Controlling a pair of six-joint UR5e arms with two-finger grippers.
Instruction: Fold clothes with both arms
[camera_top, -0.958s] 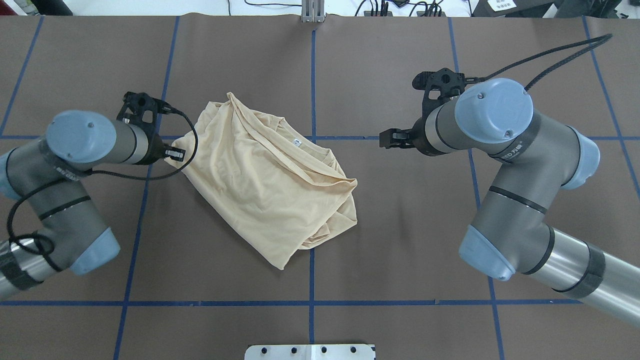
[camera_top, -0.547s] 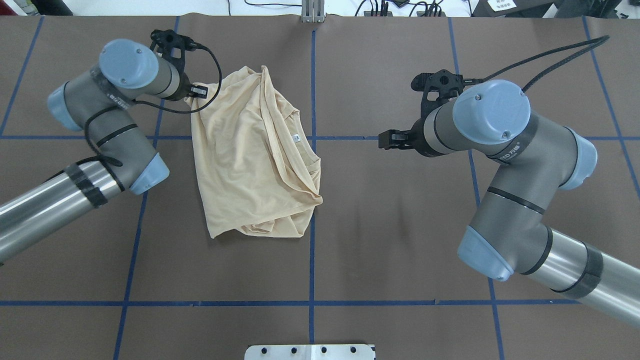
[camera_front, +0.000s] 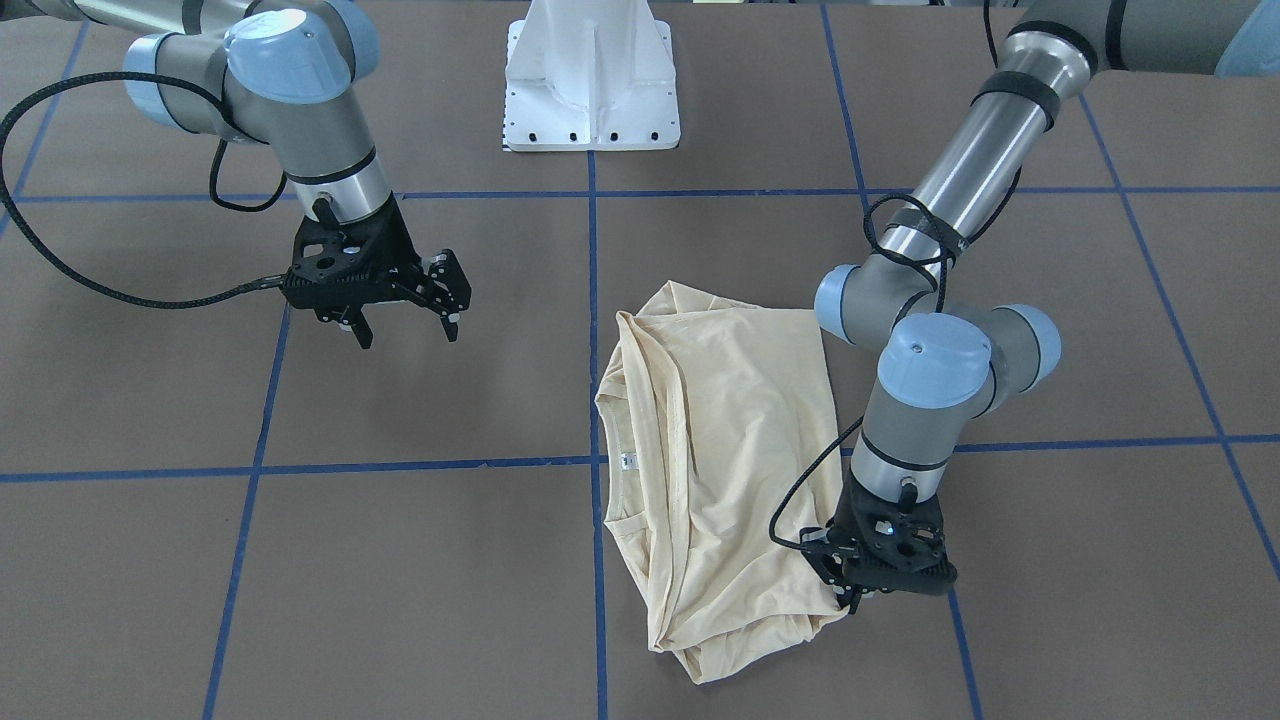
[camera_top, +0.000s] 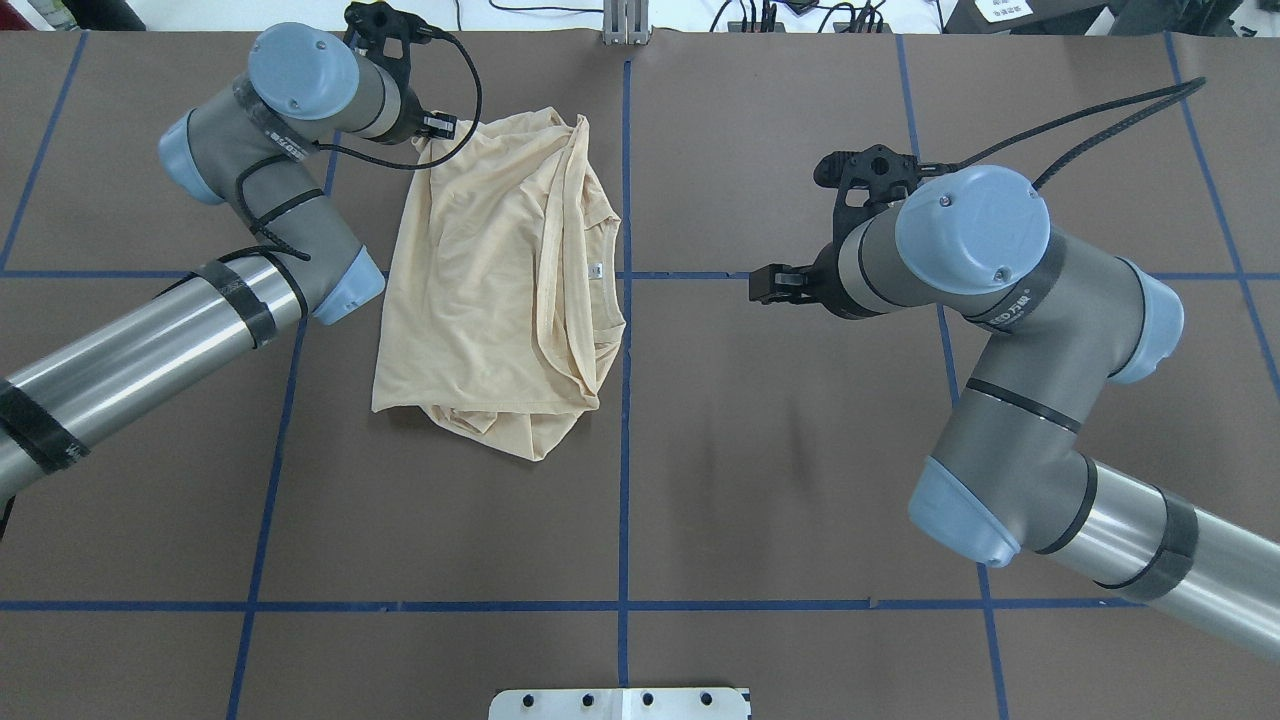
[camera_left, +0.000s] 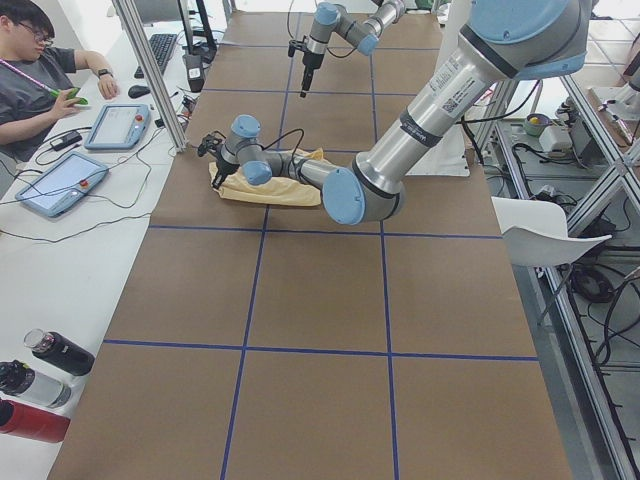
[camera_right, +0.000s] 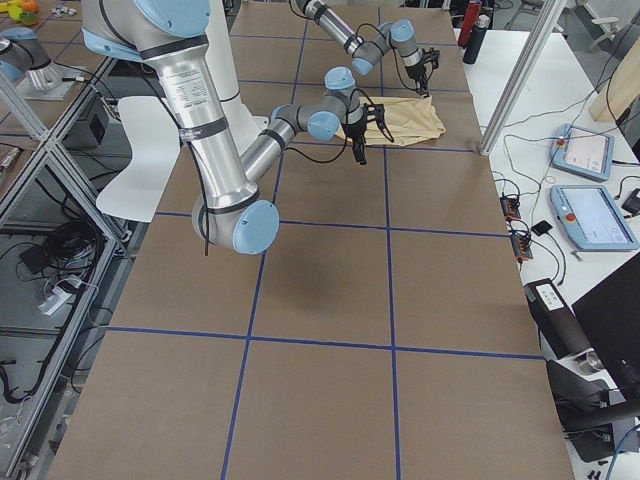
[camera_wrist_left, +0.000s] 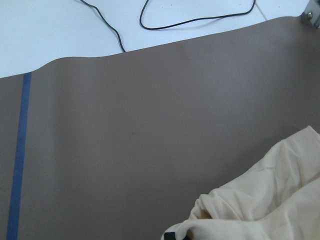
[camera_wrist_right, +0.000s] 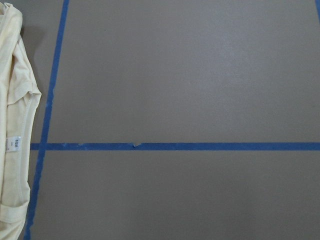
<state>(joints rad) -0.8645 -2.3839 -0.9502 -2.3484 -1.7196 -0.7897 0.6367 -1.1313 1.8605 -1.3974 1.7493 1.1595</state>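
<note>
The crumpled T-shirt (camera_top: 490, 270) lies just beside the central blue line (camera_top: 624, 480), on the robot's left. The left gripper (camera_top: 438, 126) pinches its far corner. Beyond the line, the right gripper (camera_front: 408, 328) has its jaws spread.

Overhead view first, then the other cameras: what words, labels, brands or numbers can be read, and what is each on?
"ED" plus two characters I cannot make out: printed on the right arm, its start cut off.
Lettering on the left arm: too blurred to read.
Neck label of the T-shirt: tiny marks only, unreadable.
Stickers on the near arms in both side views: too small to read.
</note>
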